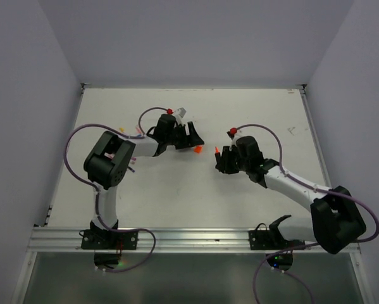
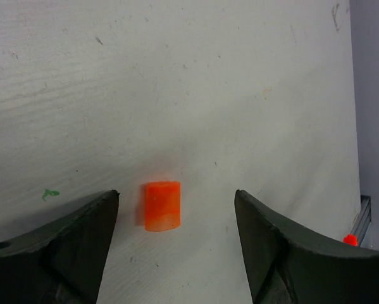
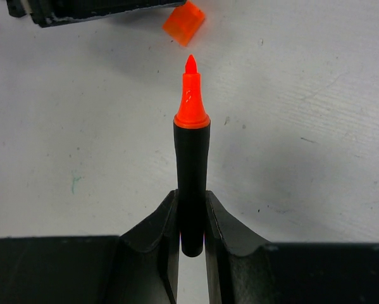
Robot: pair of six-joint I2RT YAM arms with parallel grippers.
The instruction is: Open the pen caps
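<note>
White table point(image 1: 176, 196), orange cap point(image 2: 162, 206) loose between wide-open left jaws, uncapped black highlighter point(image 3: 192, 164) tight in right jaws

On the white counter point(image 1: 176, 196), a small orange plastic cap point(image 1: 198, 150) lies just beside the left arm's black end effector point(image 1: 194, 140). Near it, an orange-tipped highlighter point(image 1: 216, 151) juts from the right arm's black end effector point(image 1: 222, 158), tip toward the cap.

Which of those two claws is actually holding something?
The right gripper, clamped on a black highlighter with a bare orange tip. The left gripper is open; the orange cap lies loose between its jaws.
</note>
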